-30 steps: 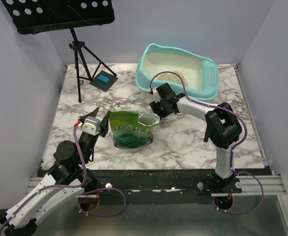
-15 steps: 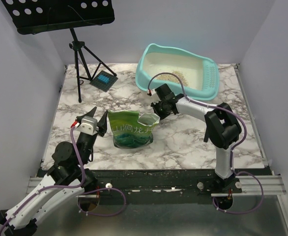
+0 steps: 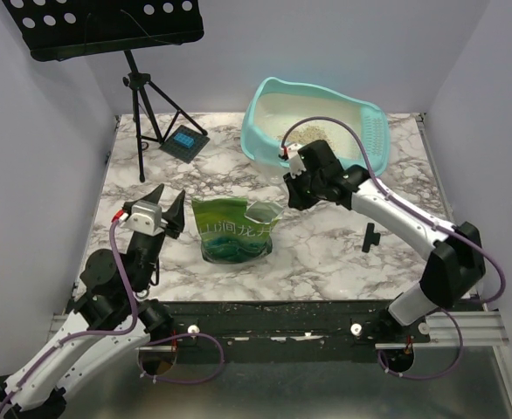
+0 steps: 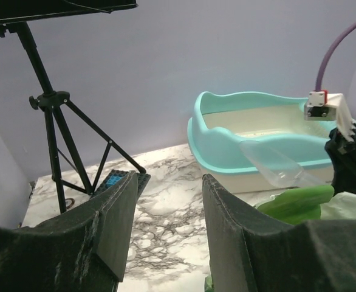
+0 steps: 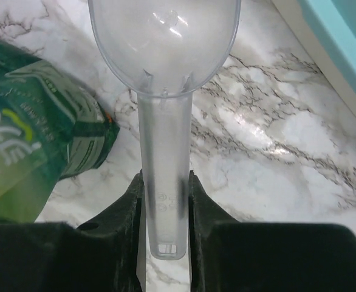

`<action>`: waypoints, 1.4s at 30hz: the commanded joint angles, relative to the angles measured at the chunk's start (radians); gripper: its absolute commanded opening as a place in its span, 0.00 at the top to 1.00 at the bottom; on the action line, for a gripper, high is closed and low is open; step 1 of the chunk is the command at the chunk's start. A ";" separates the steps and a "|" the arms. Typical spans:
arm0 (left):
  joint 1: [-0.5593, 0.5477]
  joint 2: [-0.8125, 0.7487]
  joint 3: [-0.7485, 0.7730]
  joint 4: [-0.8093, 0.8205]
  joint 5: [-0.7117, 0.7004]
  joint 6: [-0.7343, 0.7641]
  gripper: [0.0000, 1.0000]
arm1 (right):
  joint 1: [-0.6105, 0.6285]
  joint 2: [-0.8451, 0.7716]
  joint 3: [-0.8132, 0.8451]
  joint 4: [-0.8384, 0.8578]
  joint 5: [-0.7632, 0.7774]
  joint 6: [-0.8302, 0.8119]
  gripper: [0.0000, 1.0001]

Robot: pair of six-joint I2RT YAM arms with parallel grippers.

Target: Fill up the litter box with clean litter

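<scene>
The turquoise litter box [image 3: 260,140] stands at the back right, with a small pile of beige clean litter [image 3: 307,133] inside. My right gripper [image 3: 294,192] is shut on the handle of a clear plastic scoop [image 5: 164,121]. Its bowl looks empty and hangs over the marble between the box and the green bag [image 3: 230,229]. In the right wrist view my right gripper [image 5: 164,182] clamps the handle, with the box rim [image 5: 348,36] at top right. My left gripper [image 3: 162,202] is open and empty, left of the bag. In the left wrist view it [image 4: 169,188] faces the box [image 4: 226,140] and scoop [image 4: 275,167].
A black music stand on a tripod [image 3: 142,96] stands at the back left, with a small dark plate with a blue patch [image 3: 184,142] at its foot. A small black piece [image 3: 370,236] lies on the marble right of the bag. Walls enclose the table.
My right arm has stretched out to the right and its gripper has moved with the scoop up and right, toward the litter box. My left gripper has drawn back left, away from the bag.
</scene>
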 commanded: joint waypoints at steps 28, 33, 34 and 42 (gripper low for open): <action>0.007 0.705 1.131 -0.868 0.529 -0.382 0.42 | 0.477 -0.484 0.166 -0.299 0.495 -0.434 1.00; 0.007 0.736 1.169 -0.929 0.599 -0.403 0.43 | 0.563 -0.478 0.224 -0.362 0.595 -0.439 0.99; 0.007 0.737 1.169 -0.934 0.615 -0.405 0.43 | 0.576 -0.478 0.234 -0.377 0.612 -0.437 1.00; 0.020 0.739 1.106 -0.891 0.664 -0.414 0.44 | 0.653 -0.479 0.249 -0.416 0.682 -0.417 1.00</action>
